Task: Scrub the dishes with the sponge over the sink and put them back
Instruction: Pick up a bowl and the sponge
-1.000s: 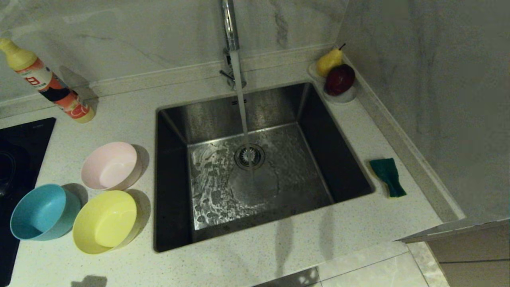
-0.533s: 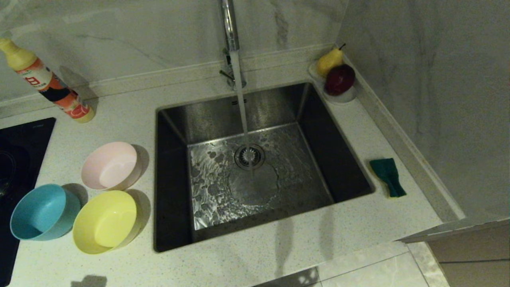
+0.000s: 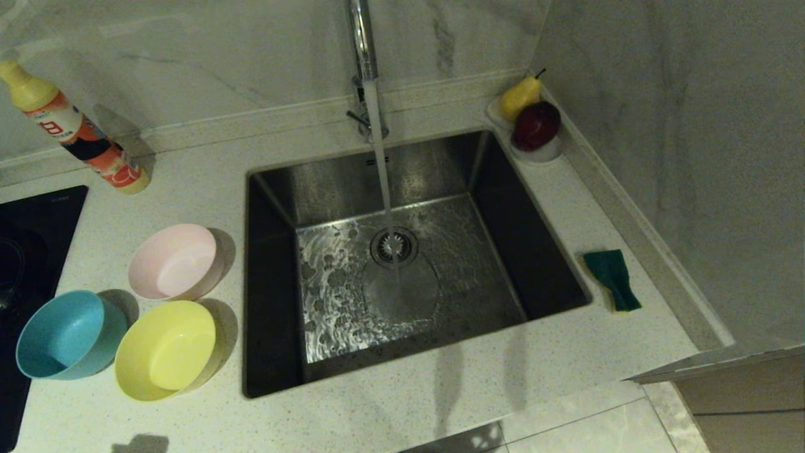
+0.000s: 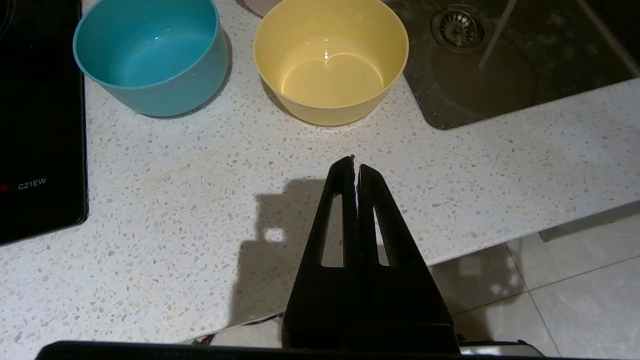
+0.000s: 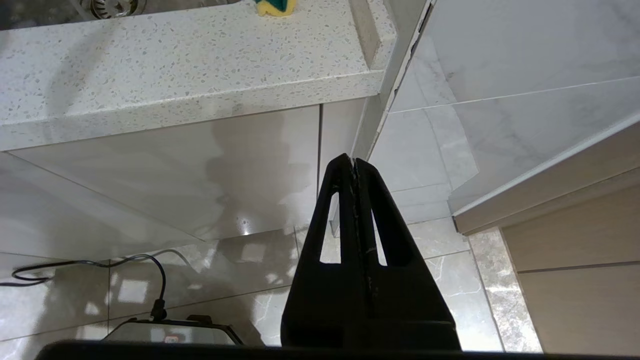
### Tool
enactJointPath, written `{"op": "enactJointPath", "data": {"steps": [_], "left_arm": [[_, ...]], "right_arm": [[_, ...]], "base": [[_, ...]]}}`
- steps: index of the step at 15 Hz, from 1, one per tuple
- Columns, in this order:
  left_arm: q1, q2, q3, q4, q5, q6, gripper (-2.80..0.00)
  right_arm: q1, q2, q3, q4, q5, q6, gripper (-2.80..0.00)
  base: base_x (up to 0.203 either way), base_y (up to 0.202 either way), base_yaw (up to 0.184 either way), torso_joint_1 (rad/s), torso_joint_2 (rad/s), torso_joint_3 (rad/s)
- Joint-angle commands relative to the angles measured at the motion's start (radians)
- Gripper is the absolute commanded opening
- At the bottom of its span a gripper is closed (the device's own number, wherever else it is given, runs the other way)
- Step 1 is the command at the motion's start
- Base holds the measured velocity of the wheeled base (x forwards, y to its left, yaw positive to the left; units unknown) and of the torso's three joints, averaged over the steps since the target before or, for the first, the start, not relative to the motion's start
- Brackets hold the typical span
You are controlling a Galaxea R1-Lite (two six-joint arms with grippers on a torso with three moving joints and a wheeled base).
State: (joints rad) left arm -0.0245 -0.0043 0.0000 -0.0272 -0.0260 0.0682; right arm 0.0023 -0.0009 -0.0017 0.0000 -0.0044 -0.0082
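Observation:
Three bowls stand on the counter left of the sink (image 3: 264,189): a pale pink bowl (image 3: 174,262), a yellow bowl (image 3: 165,350) and a light blue bowl (image 3: 66,335). Water runs from the chrome tap (image 3: 361,38) onto the sink floor just in front of the drain strainer (image 3: 394,246). The green-faced sponge (image 3: 612,278) lies on the counter right of the sink. My left gripper (image 4: 354,162) is shut and empty, hanging over the counter's front edge, short of the yellow bowl (image 4: 330,60) and the blue bowl (image 4: 150,55). My right gripper (image 5: 353,161) is shut and empty, above counter height just past the front edge, on the sponge's side.
A detergent bottle (image 3: 72,129) leans by the back wall at left. A black cooktop (image 3: 25,251) borders the bowls on the left. A white dish with a pear (image 3: 519,95) and a dark red fruit (image 3: 536,124) sits in the back right corner. A wall (image 3: 692,157) closes the right side.
Only the running water's ripples in the sink have shifted. Neither arm has moved and the bowls and sponge lie where they were.

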Motion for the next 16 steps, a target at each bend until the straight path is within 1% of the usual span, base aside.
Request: {"op": "enactJointPath", "data": {"steps": [1, 3, 4, 6, 9, 11, 13, 16], "left_arm": [[0.0, 0.001, 0.015, 0.0, 0.0, 0.001, -2.8], [0.0, 0.001, 0.015, 0.0, 0.0, 0.001, -2.8], [0.0, 0.001, 0.015, -0.002, 0.0, 0.0, -2.8], [0.0, 0.001, 0.015, -0.001, 0.0, -0.002, -2.8], [0.0, 0.001, 0.015, -0.002, 0.0, -0.007, -2.8], [0.0, 0.001, 0.015, -0.002, 0.0, -0.007, -2.8], [0.0, 0.001, 0.015, -0.001, 0.0, -0.007, -2.8], [0.0, 0.001, 0.015, 0.0, 0.0, -0.007, -2.8]], "right_arm": [[0.001, -0.001, 0.0, -0.002, 0.001, -0.006, -2.8], [0.001, -0.002, -0.006, 0.015, 0.001, -0.012, -2.8], [0.001, -0.002, -0.027, 0.023, 0.004, -0.031, -2.8], [0.001, 0.009, -0.143, 0.059, 0.012, -0.041, -2.8], [0.001, 0.081, -0.367, 0.254, 0.097, -0.044, -2.8], [0.003, 0.191, -0.519, 0.353, 0.146, -0.044, -2.8], [0.002, 0.303, -0.623, 0.402, 0.19, -0.045, -2.8], [0.004, 0.467, -0.701, 0.462, 0.246, -0.048, -2.8]], "base": [[0.0, 0.0, 0.0, 0.0, 0.0, 0.0], [0.0, 0.0, 0.0, 0.0, 0.0, 0.0], [0.0, 0.0, 0.0, 0.0, 0.0, 0.0], [0.0, 0.0, 0.0, 0.0, 0.0, 0.0], [0.0, 0.0, 0.0, 0.0, 0.0, 0.0], [0.0, 0.0, 0.0, 0.0, 0.0, 0.0], [0.0, 0.0, 0.0, 0.0, 0.0, 0.0], [0.0, 0.0, 0.0, 0.0, 0.0, 0.0]]}}
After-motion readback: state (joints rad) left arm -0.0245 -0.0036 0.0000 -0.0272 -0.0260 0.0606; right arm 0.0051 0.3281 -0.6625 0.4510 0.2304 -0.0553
